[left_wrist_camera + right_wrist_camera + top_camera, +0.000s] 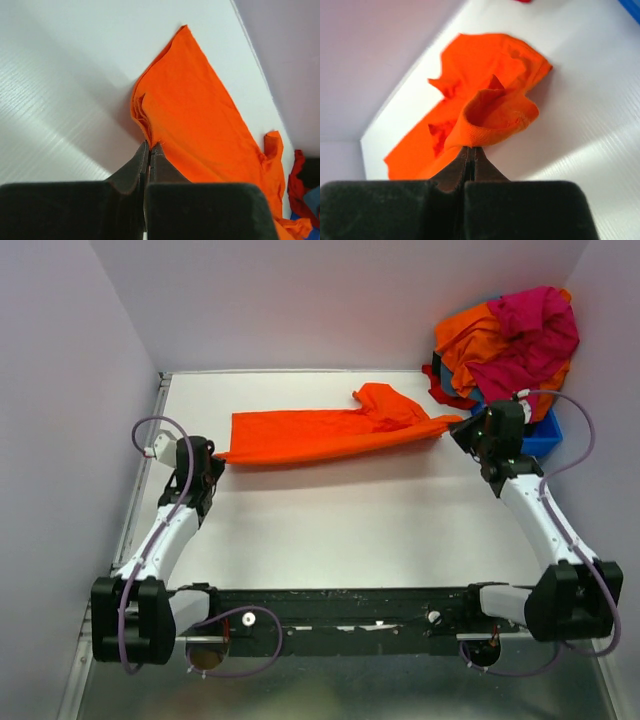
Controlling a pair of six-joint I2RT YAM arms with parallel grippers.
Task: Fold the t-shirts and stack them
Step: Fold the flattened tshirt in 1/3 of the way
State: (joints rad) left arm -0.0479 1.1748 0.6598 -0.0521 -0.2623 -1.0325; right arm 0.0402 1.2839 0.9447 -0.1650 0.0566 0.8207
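A bright orange t-shirt is stretched in a long band across the back of the white table. My left gripper is shut on its left end; the left wrist view shows the cloth pinched at the closed tips of the left gripper. My right gripper is shut on the shirt's right end, with the ribbed collar edge curling up from the tips of the right gripper. More t-shirts, orange, magenta-pink and red, are heaped at the back right.
A blue plastic bin sits under the heap at the back right corner, close to my right arm. Pale walls close the table at the left, back and right. The arms' black base rail runs along the near edge.
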